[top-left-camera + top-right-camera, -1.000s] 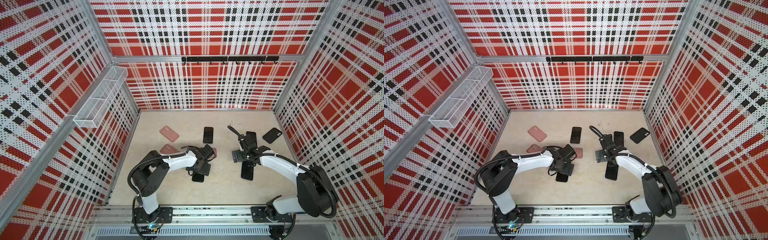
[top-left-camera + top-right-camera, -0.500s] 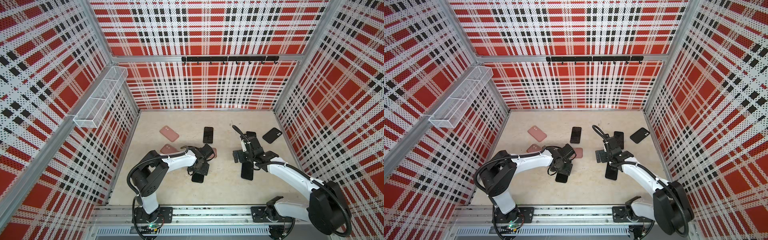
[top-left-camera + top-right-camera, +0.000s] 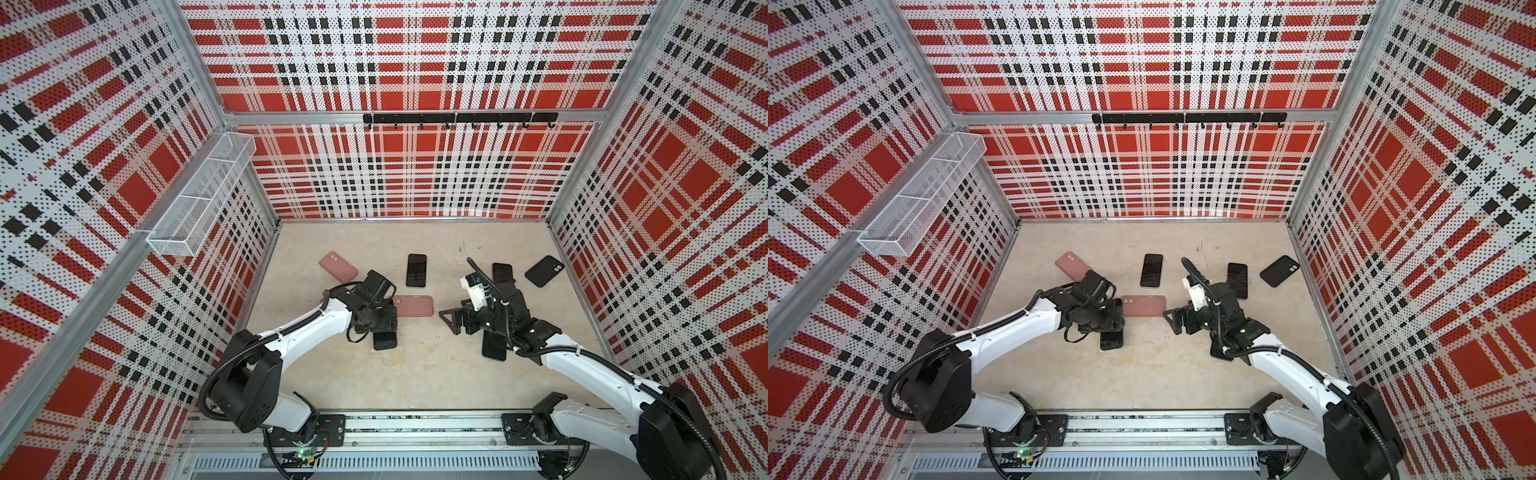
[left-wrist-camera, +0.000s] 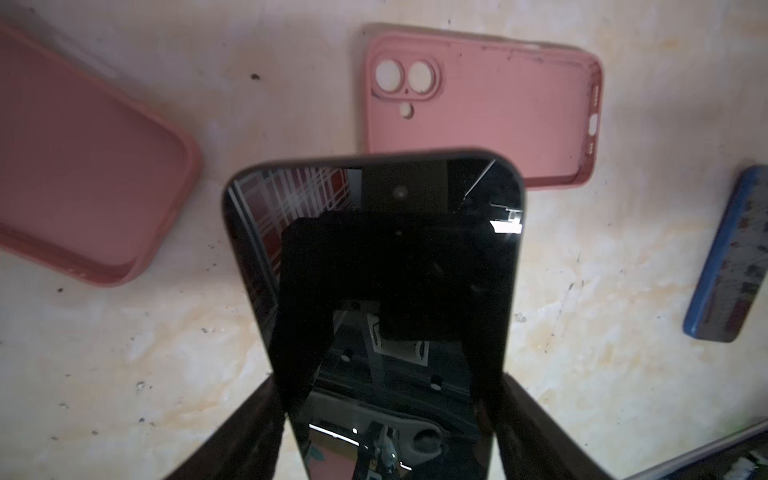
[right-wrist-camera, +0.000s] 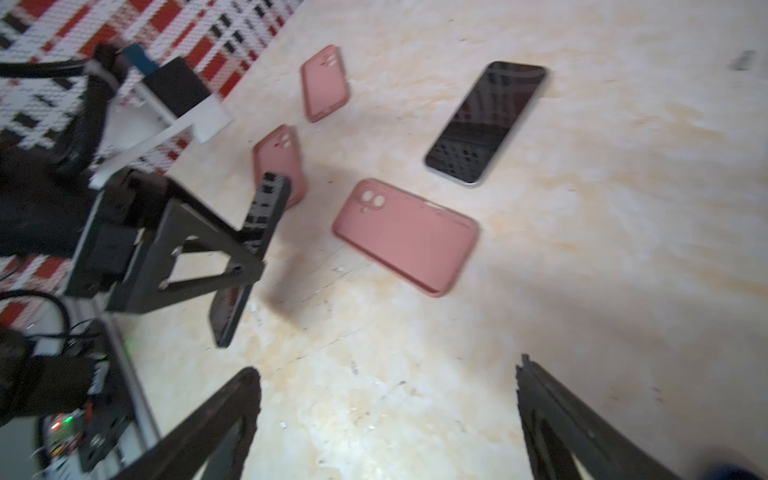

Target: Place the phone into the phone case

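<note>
Red-plaid perforated walls; beige mottled floor; wire basket; hook rail.

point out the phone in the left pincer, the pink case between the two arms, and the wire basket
phone (image 4: 374,266): left wrist view, middle of its dark screen
pink case (image 4: 490,108): left wrist view, its inner floor
wire basket (image 3: 199,195): in a top view, its mesh side

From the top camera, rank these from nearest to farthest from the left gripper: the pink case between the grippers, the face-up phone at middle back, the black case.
1. pink case: just right of the left gripper, which grips the held phone.
2. face-up phone: middle, toward the back.
3. black case: far right, at the back.
</note>
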